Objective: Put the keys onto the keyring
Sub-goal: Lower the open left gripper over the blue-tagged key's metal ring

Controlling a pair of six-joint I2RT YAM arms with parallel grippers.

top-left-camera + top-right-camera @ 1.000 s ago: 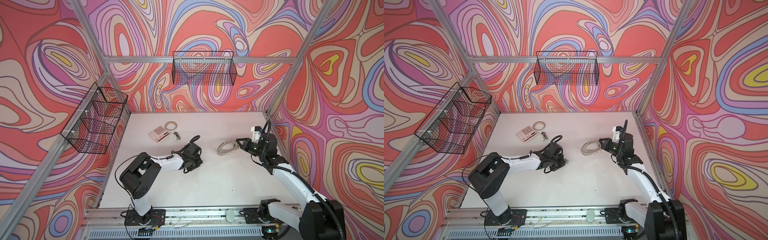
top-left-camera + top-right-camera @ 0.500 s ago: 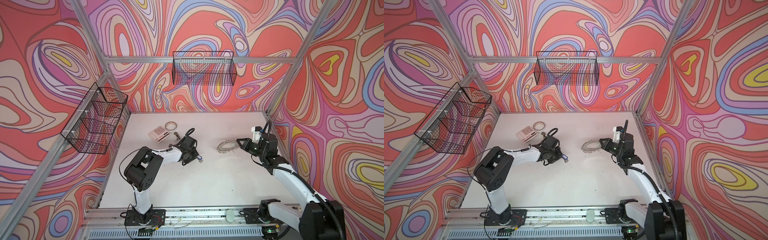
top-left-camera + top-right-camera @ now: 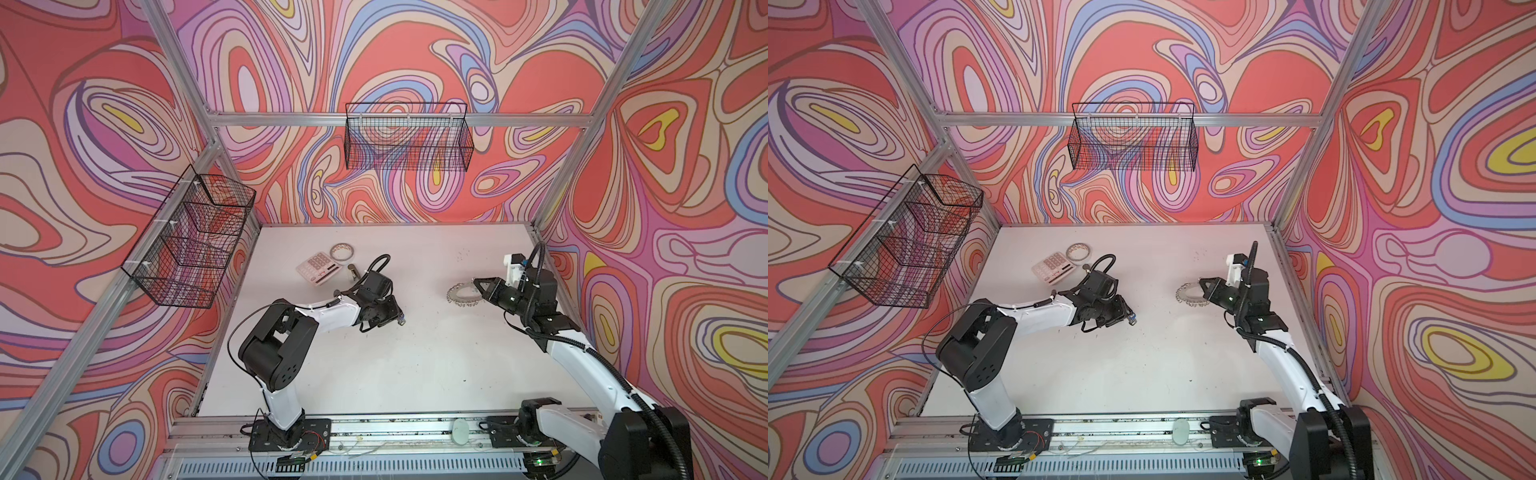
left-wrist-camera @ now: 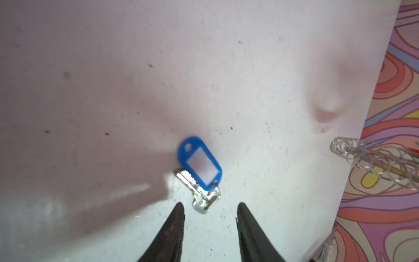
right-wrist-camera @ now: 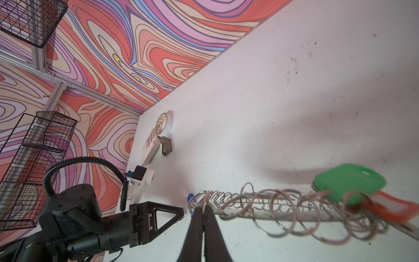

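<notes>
On the white table (image 3: 415, 365), the left gripper (image 4: 209, 211) sat low with its two black fingers spread apart and nothing held between them. The right gripper (image 5: 203, 211) was well apart from the left one. Its fingers were pressed tight together on the edge of the keyring (image 5: 283, 207), pinching it among the little wire loops. The keyring stuck out from the right gripper's tips toward the left gripper. It was not clear if the ring touched the table. A calculator (image 3: 318, 268) lay behind the left gripper and off to one side, with a roll of tape (image 3: 341, 251) just beside it, a bit farther from the gripper. The key with the blue tag (image 4: 200, 163) lay flat on the table just in front of the left gripper's fingertips. Its silver head was nearest the gap between them, and the tag lay farther out. A green tag (image 5: 349, 181) and a red-orange tag (image 5: 383, 212) hung on loops at the side of the keyring nearest the right gripper, close together.
</notes>
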